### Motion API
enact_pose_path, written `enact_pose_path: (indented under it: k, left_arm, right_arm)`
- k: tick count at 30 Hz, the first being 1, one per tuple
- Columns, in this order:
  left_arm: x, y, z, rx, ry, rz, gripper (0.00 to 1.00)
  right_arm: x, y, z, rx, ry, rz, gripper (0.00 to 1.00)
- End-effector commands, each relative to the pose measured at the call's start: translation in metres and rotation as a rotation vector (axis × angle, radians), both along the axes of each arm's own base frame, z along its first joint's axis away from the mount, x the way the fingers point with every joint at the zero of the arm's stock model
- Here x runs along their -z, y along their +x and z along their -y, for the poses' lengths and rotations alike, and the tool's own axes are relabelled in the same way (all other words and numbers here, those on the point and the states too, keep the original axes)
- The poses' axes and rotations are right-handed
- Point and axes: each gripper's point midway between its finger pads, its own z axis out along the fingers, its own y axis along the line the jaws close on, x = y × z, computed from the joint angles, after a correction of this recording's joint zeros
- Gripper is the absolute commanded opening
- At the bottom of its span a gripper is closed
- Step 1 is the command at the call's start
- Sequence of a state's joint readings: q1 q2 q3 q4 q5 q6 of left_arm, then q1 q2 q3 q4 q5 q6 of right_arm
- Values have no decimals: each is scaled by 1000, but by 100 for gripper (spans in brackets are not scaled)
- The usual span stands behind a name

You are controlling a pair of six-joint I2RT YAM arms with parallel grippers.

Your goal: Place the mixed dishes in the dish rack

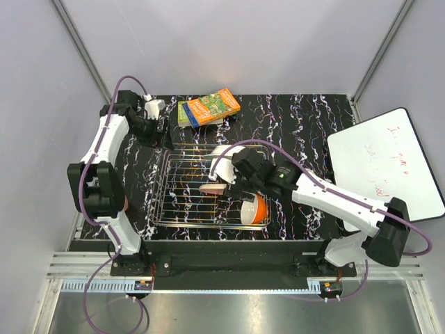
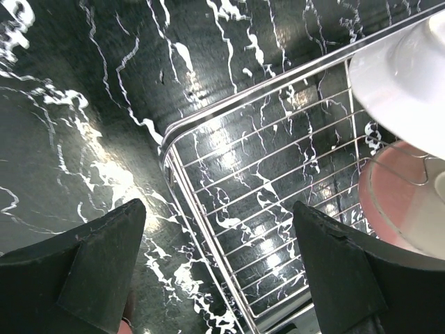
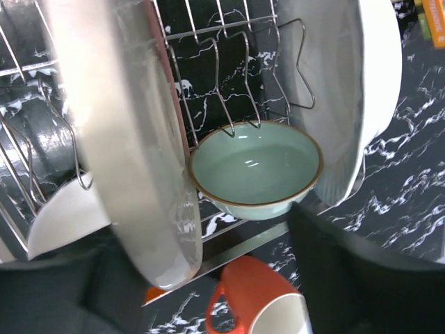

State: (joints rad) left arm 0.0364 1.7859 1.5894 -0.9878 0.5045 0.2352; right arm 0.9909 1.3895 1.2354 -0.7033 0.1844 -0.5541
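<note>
Okay so the left jaws hang wide open and empty over a corner of the dish rack [image 1: 177, 202], and the right jaws are spread loose around the pink-and-cream plate [image 3: 132, 139] standing in it beside the green bowl [image 3: 254, 170].

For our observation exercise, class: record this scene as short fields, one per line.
dish rack: silver wire, mid-table
white plate: on edge in rack
pink-and-cream plate: on edge in rack
pale green bowl: between the two plates
orange-red mug: close to the bowl
left gripper: jaws open, empty
right gripper: jaws open, above rack
</note>
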Motion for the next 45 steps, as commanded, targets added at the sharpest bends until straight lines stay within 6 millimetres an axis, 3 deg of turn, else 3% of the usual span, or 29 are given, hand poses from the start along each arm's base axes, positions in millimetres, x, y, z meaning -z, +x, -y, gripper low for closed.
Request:
enact_pose_path:
  k: [1,5,11,15,16,18,19,21,24,25,26,29,31,37,45]
  left_arm:
    - [-45,7,-4,11,4,122,91]
    - [-57,4,-13,13,29,139,91]
    - [-82,-17,-42,31,144,159,95]
    - [-93,-56,-79,39,288,167,99]
    - [-85,-67,-88,28,312,140,99]
    - [-88,-88,-114,-6,358,153,99]
    - [-84,-97,-121,-21,358,139,99]
    - [-88,-115,-148,-83,370,143,99]
    - [-88,-142,-168,-129,320,110,99]
    - [-82,-149,-169,-132,297,95,99]
    - [-75,-160,-180,-168,293,72,99]
    - [-41,-184,-197,-202,316,-4,99]
    - [-23,-191,-198,-212,298,-30,99]
    - [-3,-188,-193,-228,267,-25,99]
    - [22,-174,-223,-320,365,-4,99]
  right_arm:
    - [-27,10,8,76,58,82,98]
    - [-46,13,11,97,95,127,100]
    - [-100,11,15,126,234,198,100]
    - [-143,5,14,148,397,221,100]
    - [-158,7,13,170,466,244,100]
    - [-167,18,17,263,547,294,100]
    - [-186,31,27,390,650,361,100]
    - [-182,37,27,462,697,362,100]
    - [-164,27,-3,360,755,243,100]
    - [-158,20,-17,302,770,184,100]
    - [-154,20,-18,312,775,171,100]
    - [-148,41,-6,454,804,198,100]
    - [-149,46,-7,458,803,209,100]
    - [-156,56,-3,482,767,259,93]
    - [-164,53,-6,483,813,239,89]
